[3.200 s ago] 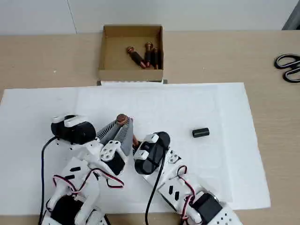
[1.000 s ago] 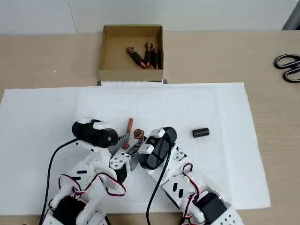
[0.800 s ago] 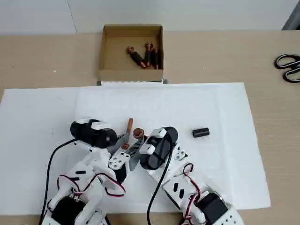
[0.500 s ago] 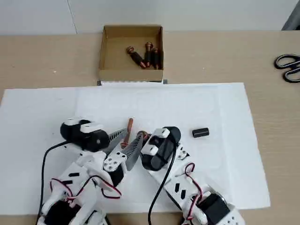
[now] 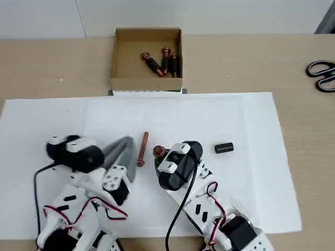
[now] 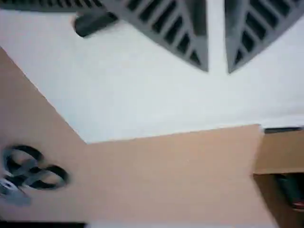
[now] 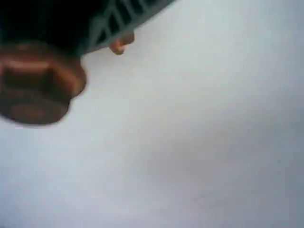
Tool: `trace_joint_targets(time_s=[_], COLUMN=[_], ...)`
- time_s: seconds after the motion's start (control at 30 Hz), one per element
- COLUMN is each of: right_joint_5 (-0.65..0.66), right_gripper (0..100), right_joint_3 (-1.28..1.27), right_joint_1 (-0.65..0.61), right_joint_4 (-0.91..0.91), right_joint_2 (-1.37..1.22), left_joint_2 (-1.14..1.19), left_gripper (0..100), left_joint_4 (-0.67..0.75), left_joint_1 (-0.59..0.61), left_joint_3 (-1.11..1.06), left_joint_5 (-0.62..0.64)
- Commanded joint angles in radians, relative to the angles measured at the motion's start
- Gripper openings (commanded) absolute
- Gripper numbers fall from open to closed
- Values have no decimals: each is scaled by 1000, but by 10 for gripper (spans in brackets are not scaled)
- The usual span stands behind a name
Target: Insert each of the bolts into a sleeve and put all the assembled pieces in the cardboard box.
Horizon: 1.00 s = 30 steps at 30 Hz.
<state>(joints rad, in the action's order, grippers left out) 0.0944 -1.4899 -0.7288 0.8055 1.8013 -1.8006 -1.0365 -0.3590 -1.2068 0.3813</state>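
Our left gripper (image 6: pixel 217 62) has its jaws apart with nothing between them; bare white paper shows through the gap. Our right gripper (image 5: pixel 161 155) is closed on a held bolt (image 7: pixel 40 88), whose copper head sticks out just past the jaw tips. A dark mass hides the shank, so we cannot tell whether a sleeve is already on it.

Between the two sets of jaws a loose bolt (image 5: pixel 142 149) lies flat on the paper sheet (image 5: pixel 209 115), just beside the left tips and near the right ones. A loose sleeve (image 5: pixel 224 148) sits beyond the right gripper, on the side away from the left one, near it but apart. Well ahead of both jaws stands the cardboard box (image 5: pixel 119 57), with three assembled pieces (image 5: pixel 162 61) in it.

We judge the task to be past its middle. Three pieces are boxed; the held bolt, the loose bolt and the loose sleeve remain.

The two grippers are close together, so the loose bolt could easily be knocked. The way from the jaws to the box runs over flat paper, and then the box's near wall must be crossed from above. The scissors (image 5: pixel 322 75) lie on the table (image 5: pixel 63 63), well off beyond the right gripper.
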Motion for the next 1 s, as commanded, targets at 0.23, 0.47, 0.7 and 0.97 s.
trace_joint_targets(time_s=[0.23, 0.47, 0.7, 0.97], right_joint_5=[0, 6, 2, -3], right_gripper=[3, 3, 3, 3], right_joint_3=[-63, -71, 12, 172], right_joint_1=[196, 346, 417, 418], right_joint_4=[-10, -117, -128, -142], right_joint_2=[12, 10, 8, -163], left_joint_2=[-2, 3, 0, 0], left_gripper=[6, 6, 6, 6], left_joint_4=[89, 227, 170, 170], left_joint_1=[325, 318, 319, 319], left_joint_3=[-255, -473, -473, -473], left_joint_5=[-150, -195, -196, -199])
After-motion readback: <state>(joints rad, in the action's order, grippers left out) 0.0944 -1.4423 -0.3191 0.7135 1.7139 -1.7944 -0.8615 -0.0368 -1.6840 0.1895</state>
